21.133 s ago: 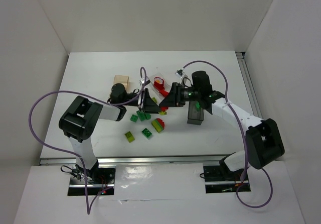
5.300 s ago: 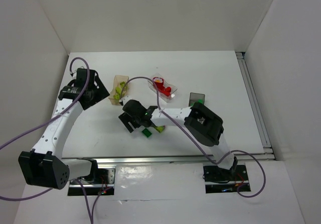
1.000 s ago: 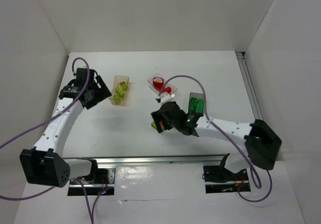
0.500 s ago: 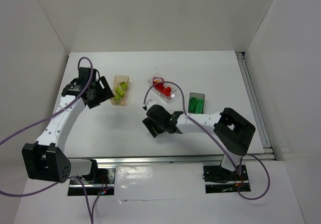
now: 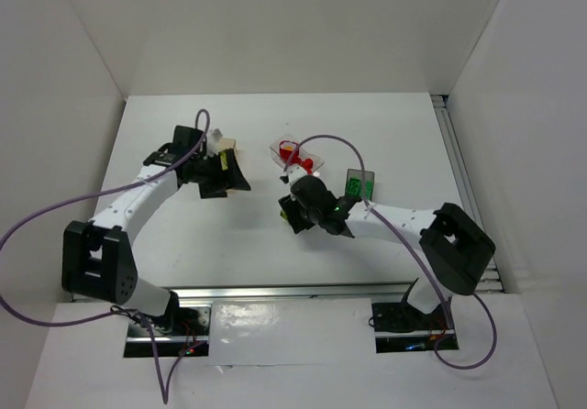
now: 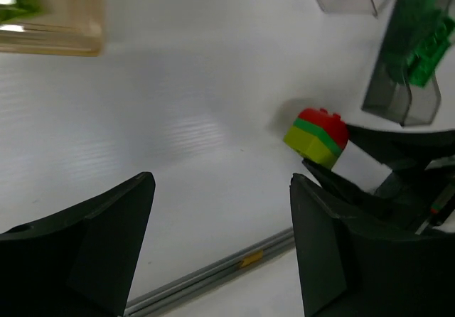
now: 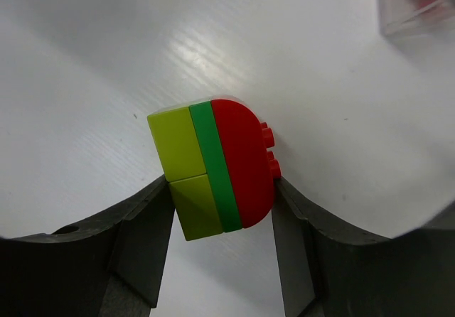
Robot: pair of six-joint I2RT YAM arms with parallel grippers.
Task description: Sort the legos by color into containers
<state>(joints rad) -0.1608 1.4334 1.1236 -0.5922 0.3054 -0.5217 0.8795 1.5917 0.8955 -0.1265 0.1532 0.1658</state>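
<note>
A stack of four legos (image 7: 213,168), two yellow-green, one green and one red with a rounded end, sits between my right gripper's (image 7: 222,192) fingers, which press on both sides of it. The left wrist view shows the same stack (image 6: 318,136) low over the table in those black fingers. My left gripper (image 6: 220,246) hangs open and empty over bare table, left of the stack. The tan container (image 6: 50,25) holds yellow-green bricks, the clear container (image 5: 298,157) red ones, the dark grey container (image 5: 359,187) green ones. From above, my left gripper (image 5: 229,178) covers most of the tan container.
The metal rail (image 6: 213,278) runs along the table's near edge. White walls enclose the table on three sides. Purple cables loop over both arms (image 5: 385,218).
My right gripper has closed on the stacked legos near the table's middle. The left arm has swung right, from beside the tan container to over it.
</note>
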